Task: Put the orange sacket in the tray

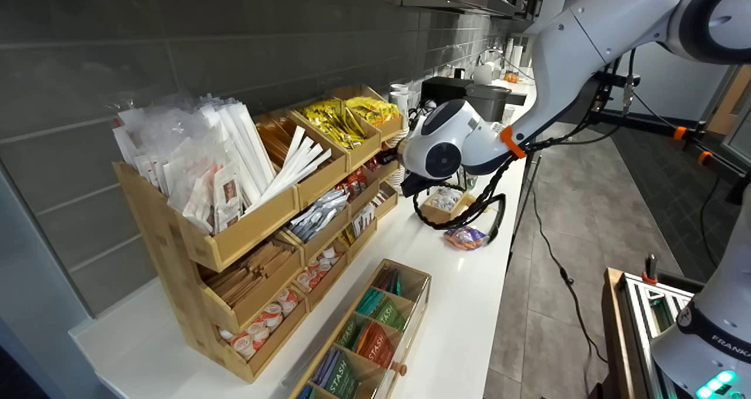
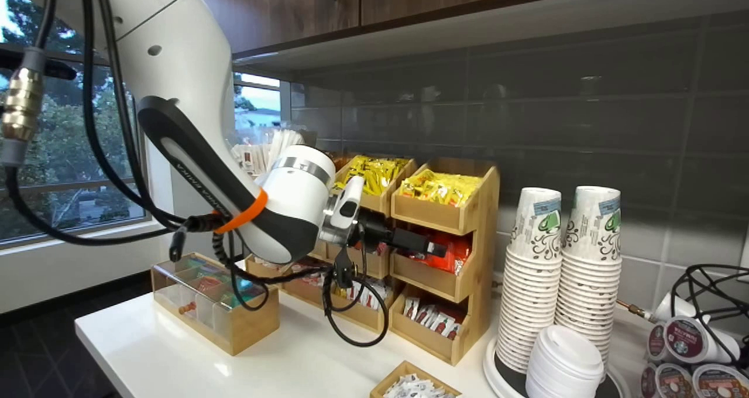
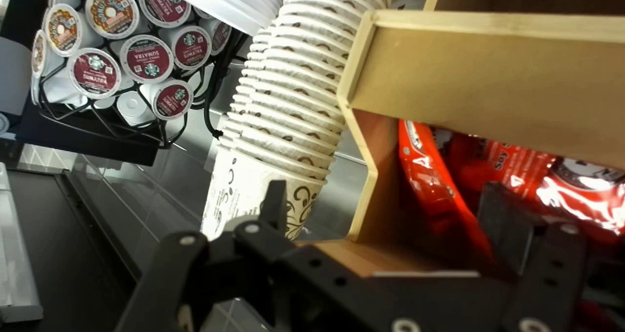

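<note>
Glossy red-orange sachets fill a middle-row bin at the end of the wooden rack, seen in an exterior view. In the wrist view one sachet stands on edge against others lying flat. My gripper is open, with nothing visibly held. One finger is in front of the sachets; the other shows beyond the bin's side wall, in front of the paper cups. The gripper reaches the bin mouth from the side. A small wooden tray of white packets stands on the counter. A purple and orange packet lies beside it.
The rack's bins surround the gripper, with yellow packets above and small packets below. Stacked paper cups and coffee pods stand beyond the rack's end. A wooden tea box sits on the counter. Cables hang from the arm.
</note>
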Controlling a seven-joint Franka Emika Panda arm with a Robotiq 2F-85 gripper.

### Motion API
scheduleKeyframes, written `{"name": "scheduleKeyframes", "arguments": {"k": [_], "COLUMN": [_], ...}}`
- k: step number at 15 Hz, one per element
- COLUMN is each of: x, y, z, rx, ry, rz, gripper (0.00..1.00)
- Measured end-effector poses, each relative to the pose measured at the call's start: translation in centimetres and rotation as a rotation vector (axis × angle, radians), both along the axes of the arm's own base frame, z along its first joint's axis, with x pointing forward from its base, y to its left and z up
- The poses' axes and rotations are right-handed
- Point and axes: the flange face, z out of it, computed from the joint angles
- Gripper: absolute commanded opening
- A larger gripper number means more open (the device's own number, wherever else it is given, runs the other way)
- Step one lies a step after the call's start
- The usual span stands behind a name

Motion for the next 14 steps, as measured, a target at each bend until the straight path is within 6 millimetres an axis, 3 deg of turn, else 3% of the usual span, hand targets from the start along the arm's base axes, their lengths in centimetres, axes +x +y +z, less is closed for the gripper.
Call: {"name": "scheduleKeyframes", "arguments": {"k": [8,14], "x": [-3.2,-5.6], "y": [0.2,0.9], "z": [2.3,4.7], "rx": [0.039,0.211], "ry": [-0.003,0.035], "rz": [-0.032,-0.013], "gripper": [1.0,1.0]}}
